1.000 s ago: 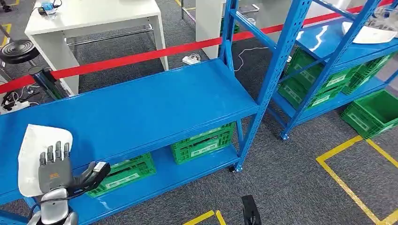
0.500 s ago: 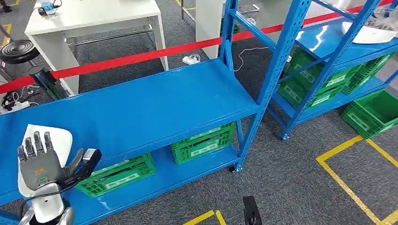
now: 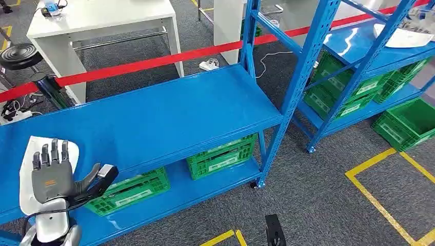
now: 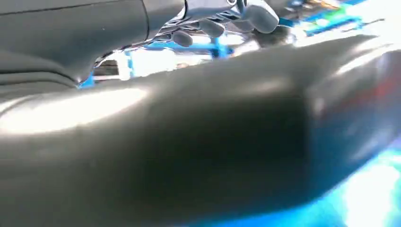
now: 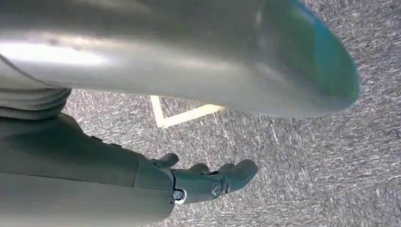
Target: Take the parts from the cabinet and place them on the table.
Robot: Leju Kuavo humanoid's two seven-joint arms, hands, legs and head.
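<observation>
My left hand (image 3: 50, 177) has shifted slightly right, fingers spread, above the white part (image 3: 31, 197) at the shelf's (image 3: 154, 118) front-left edge; nothing grasped yet.

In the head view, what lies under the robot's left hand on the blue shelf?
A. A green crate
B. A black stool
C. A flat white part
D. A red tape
C. The left hand is spread over the flat white part, which lies at the near left end of the blue shelf; the green crates stand one level lower.
</observation>
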